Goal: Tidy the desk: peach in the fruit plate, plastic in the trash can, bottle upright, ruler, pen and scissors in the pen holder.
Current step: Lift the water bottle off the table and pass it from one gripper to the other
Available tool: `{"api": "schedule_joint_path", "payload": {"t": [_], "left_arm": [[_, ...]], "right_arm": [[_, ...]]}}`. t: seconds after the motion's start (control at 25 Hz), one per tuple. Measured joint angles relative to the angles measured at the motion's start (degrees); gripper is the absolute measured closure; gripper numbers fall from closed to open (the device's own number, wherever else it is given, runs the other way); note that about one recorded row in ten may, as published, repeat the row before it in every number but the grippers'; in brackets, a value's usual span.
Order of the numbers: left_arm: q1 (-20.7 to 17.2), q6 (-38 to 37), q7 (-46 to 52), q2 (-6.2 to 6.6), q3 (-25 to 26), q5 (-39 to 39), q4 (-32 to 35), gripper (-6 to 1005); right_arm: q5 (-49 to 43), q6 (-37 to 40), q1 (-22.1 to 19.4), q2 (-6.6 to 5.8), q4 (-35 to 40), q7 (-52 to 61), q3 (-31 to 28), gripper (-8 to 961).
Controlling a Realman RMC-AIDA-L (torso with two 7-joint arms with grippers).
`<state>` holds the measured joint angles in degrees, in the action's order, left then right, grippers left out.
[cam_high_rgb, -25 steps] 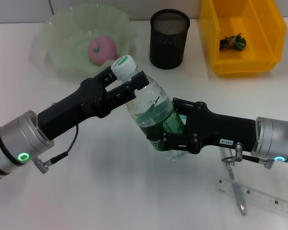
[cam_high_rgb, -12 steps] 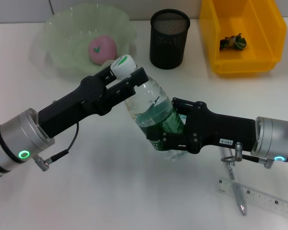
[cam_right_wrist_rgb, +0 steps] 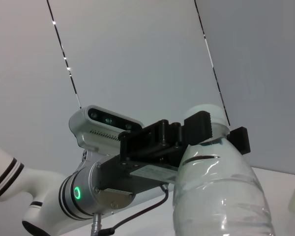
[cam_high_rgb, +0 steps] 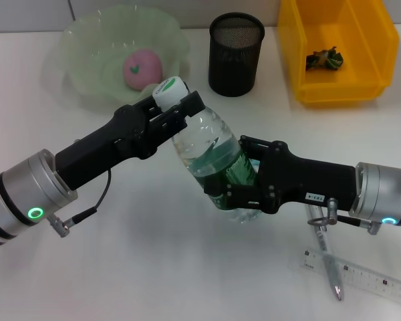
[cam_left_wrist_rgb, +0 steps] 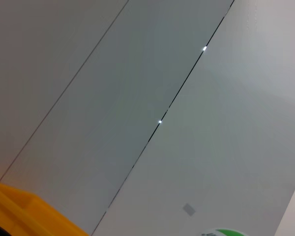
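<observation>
Held up over the plain white worktop (cam_high_rgb: 154, 267): clear plastic water bottle with white cap and dark green label (cam_high_rgb: 210, 160), tilted, cap leaning toward the robot's left and away. Gripped from both ends. Left hand (cam_high_rgb: 177, 110) clamped at the neck just under the cap, black fingers (cam_right_wrist_rgb: 214, 128) pressed either side of the shoulder in the right wrist view. Right hand (cam_high_rgb: 237, 187) clamped around the labelled lower body, base well above the worktop.

Behind the bottle, at the far edge: wide translucent pale green bowl with scalloped rim (cam_high_rgb: 77, 40), small round pink peach with a green mark (cam_high_rgb: 142, 67) resting inside. Just to its right, black metal mesh cup (cam_high_rgb: 236, 55), standing upright. Farther right, bright yellow rectangular bin (cam_high_rgb: 337, 47) with a crumpled dark scrap of plastic (cam_high_rgb: 324, 59) lying in it.

Near the front right corner, under the right forearm: slim silver-grey pen (cam_high_rgb: 329, 264) lying across the long flat transparent ruler with black scale marks (cam_high_rgb: 367, 279), touching it. Left wrist view: mostly blank wall, a corner of the yellow bin and a sliver of the cap
</observation>
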<state>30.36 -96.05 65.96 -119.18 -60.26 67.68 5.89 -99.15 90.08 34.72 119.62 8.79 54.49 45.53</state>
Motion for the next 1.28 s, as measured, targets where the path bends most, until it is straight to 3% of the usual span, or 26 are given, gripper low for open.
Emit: {"api": "schedule_joint_path", "payload": {"t": [0.04, 1.28], "left_arm": [[-0.1, 0.0, 0.0, 0.0, 0.0, 0.0, 0.1, 554], [0.3, 0.4, 0.0, 0.0, 0.4, -0.1, 0.3, 555]], "right_arm": [[0.0, 0.0, 0.0, 0.0, 0.0, 0.0, 0.0, 190], [0.0, -0.4, 0.9, -0.2, 0.6, 0.9, 0.1, 172]]}}
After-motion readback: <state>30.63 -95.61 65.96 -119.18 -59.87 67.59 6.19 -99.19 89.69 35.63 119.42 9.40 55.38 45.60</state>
